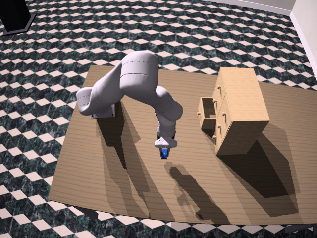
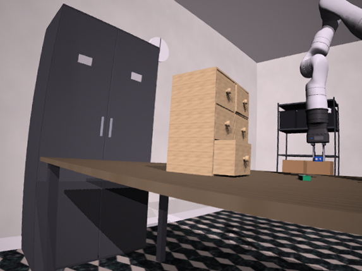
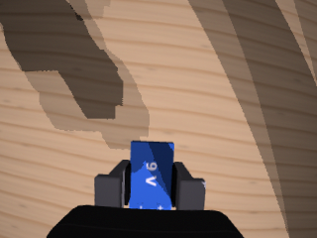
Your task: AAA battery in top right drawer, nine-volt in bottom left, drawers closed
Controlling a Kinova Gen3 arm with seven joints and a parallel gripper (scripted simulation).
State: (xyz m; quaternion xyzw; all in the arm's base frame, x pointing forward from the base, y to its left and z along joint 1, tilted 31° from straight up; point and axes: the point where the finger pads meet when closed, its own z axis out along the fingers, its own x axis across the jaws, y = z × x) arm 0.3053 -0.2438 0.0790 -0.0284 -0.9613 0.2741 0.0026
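Observation:
My gripper [image 1: 164,152] [image 2: 318,156] [image 3: 151,177] is shut on the blue nine-volt battery [image 1: 164,154] [image 2: 318,158] [image 3: 153,166] and holds it flat a little above the table [image 1: 102,166] [image 2: 203,182]. The small wooden chest [image 1: 243,102] [image 2: 191,115] stands to the right of the gripper in the top view. Its bottom-left drawer [image 1: 205,112] [image 2: 230,157] is pulled partway out; the other drawers are in. A small green object [image 2: 305,177] lies on the table below the gripper. The arm hides it in the top view.
The arm's base [image 1: 103,113] is bolted to the table's far left part. Off the table stand a dark cabinet [image 2: 93,123], a metal rack [image 2: 337,127] and a cardboard box [image 2: 298,166].

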